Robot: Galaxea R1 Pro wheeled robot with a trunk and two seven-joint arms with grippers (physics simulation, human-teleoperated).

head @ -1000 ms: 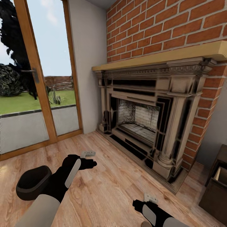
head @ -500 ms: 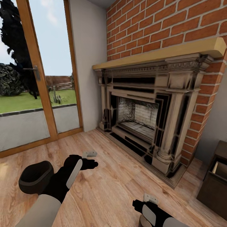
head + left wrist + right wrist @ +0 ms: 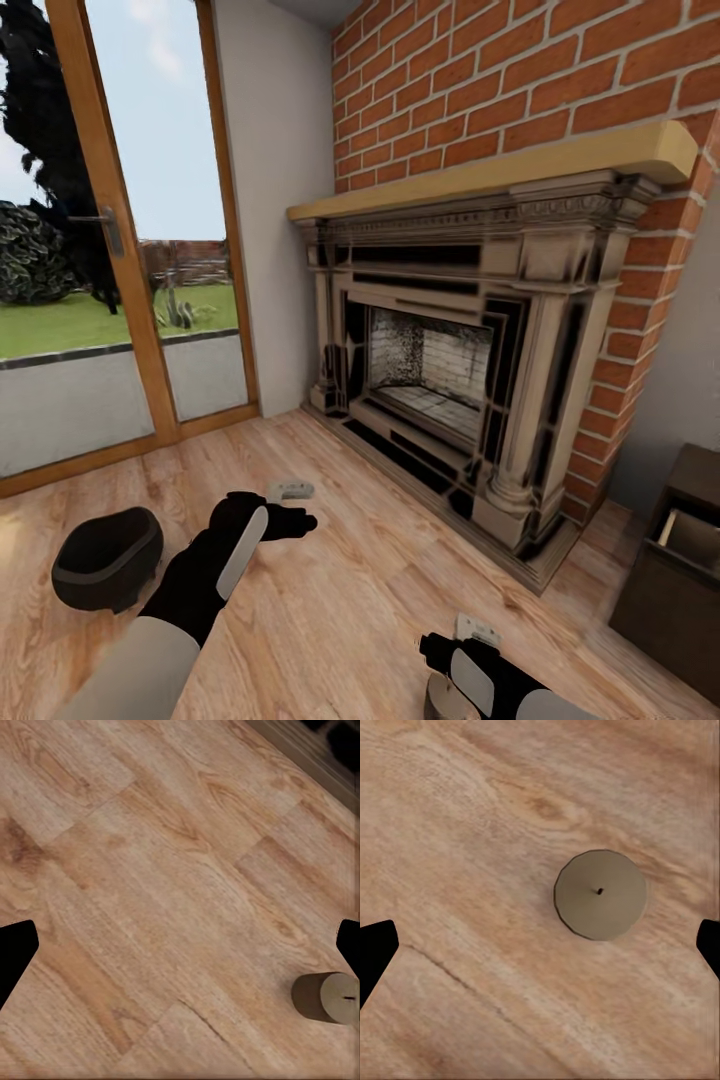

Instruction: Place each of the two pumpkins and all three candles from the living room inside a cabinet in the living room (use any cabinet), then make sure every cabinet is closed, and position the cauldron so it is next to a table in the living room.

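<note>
Head view: one cauldron on the wood floor, beside the left arm; cabinet standing open at far right.

Right wrist view: one candle upright on the floor, seen from above, under the right end effector, jaws wide.

Left end effector also wide, with one candle near.
</note>
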